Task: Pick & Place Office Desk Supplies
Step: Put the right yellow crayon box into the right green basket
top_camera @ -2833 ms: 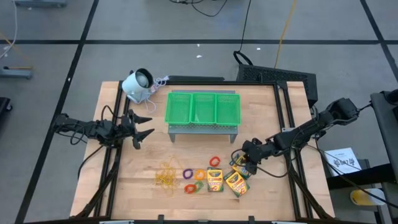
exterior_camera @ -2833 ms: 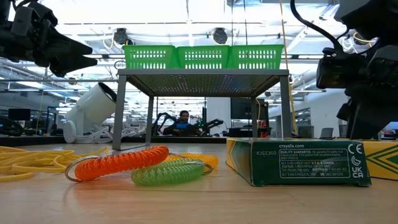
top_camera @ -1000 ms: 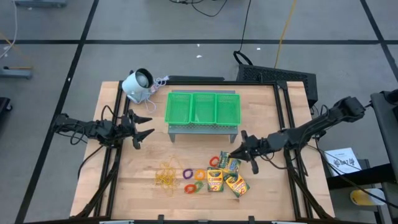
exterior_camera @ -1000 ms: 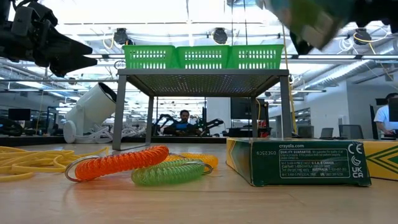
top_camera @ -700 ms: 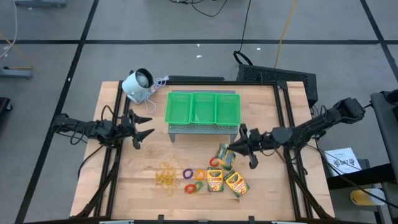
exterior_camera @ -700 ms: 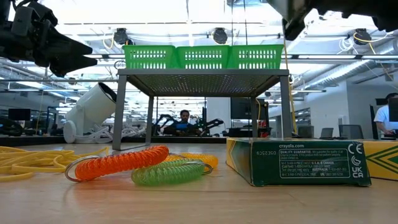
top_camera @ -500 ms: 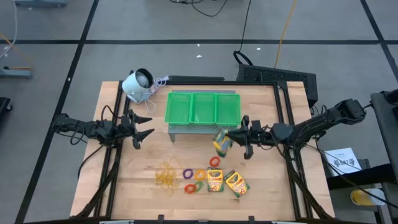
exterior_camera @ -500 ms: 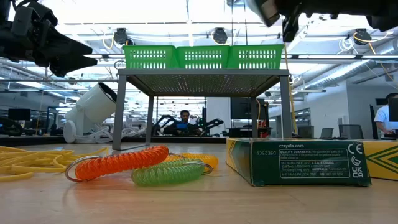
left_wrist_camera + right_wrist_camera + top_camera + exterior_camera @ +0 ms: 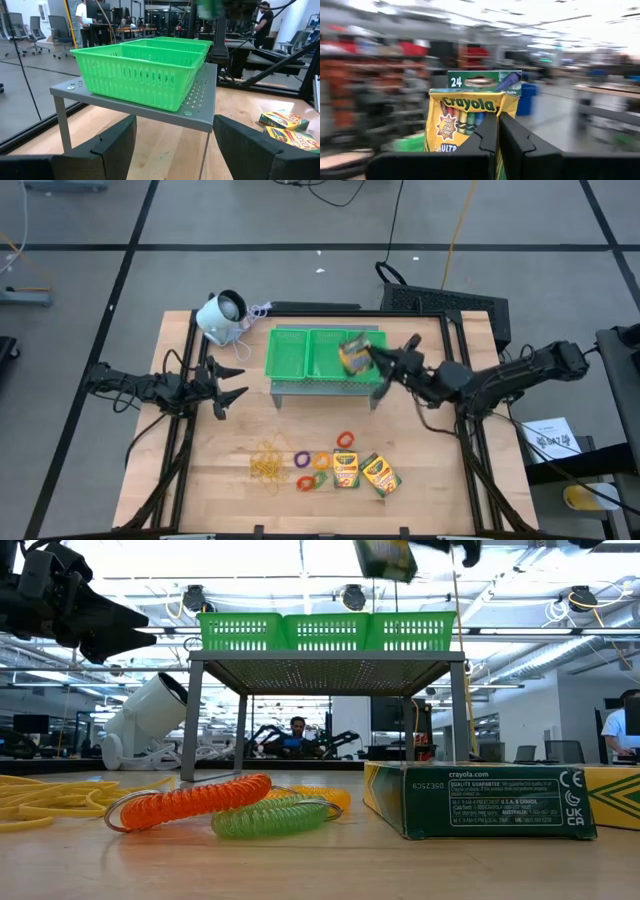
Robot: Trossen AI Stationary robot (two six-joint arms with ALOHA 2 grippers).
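High view shows the right gripper (image 9: 372, 358) clamped on a crayon box (image 9: 354, 354), held in the air over the right end of the green tray (image 9: 290, 352), which sits on a grey stand (image 9: 325, 386) at the far middle of the table (image 9: 200, 470). In the right wrist view the box (image 9: 470, 120) stands upright between the closed fingers (image 9: 520, 142), label facing the camera, so the grip looks square and firm.

The step in hand appears to be the drop into a tray compartment. To do it well, I would judge that the box should be centred over one compartment, not over a divider, then lowered until its bottom edge is inside the walls before the jaws part. From above it seems to sit over the right or middle compartment; which one I cannot tell. In the low view the box (image 9: 385, 557) hangs well above the tray rim (image 9: 325, 630), so releasing now would risk a bounce or a box left tilted on the rim.

Two more boxes (image 9: 362, 471) lie near the front right of the table, with the rings (image 9: 320, 463) and rubber bands (image 9: 266, 462) to their left. The left gripper (image 9: 228, 382) waits spread wide and empty at the left side of the table, level with the stand.
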